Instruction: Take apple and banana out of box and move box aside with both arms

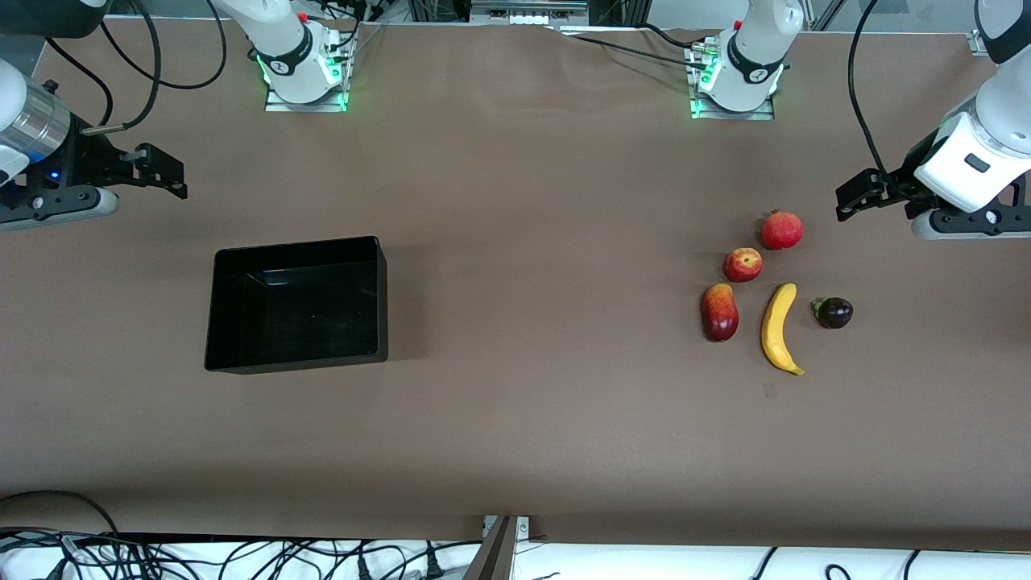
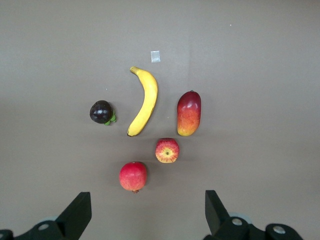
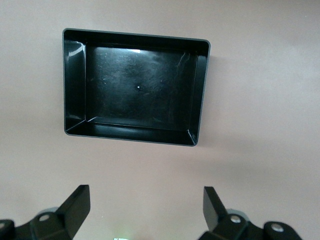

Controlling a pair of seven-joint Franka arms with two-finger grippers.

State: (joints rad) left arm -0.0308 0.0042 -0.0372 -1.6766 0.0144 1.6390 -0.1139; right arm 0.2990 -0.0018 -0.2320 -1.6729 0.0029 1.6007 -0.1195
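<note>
On the worktop (image 1: 515, 419) the box (image 1: 242, 364) sits empty, apple (image 1: 743, 264) and banana (image 1: 778, 326) already out; left claw (image 2: 145, 215) and right claw (image 3: 145, 212) hover open, gripping nothing.

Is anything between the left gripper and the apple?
The pomegranate sits on the table between the open left gripper and the apple; from above, nothing covers the apple. The box is empty.

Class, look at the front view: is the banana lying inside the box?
No, the banana lies on the table among the other fruits, and the box holds nothing.
</note>
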